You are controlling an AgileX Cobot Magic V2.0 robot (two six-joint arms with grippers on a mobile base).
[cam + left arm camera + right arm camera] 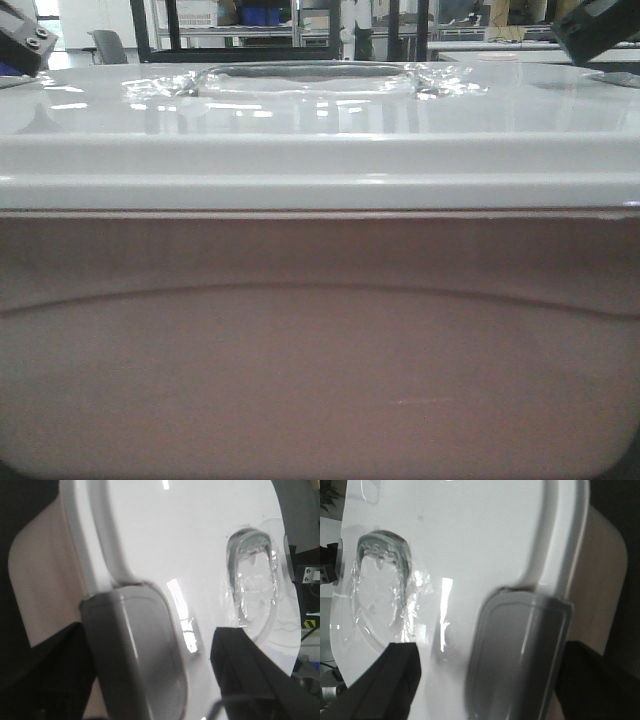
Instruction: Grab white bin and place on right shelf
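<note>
The black fingers [250, 680] of the left gripper [150, 645] stand spread wide, one over the lid and one off the end wall, straddling a grey rounded plastic clasp [135, 680]. The right gripper [490, 660] does the same at the opposite clasp [520, 670] (whether any finger presses, I cannot tell). Both work at the white bin [320, 330], a large plastic tub with pale pinkish translucent sides and a thick glossy white lid, filling the front view close to the camera. Its recessed handle [305, 80] sits mid-lid. Blue crates [262, 14] stand on a far rack.
</note>
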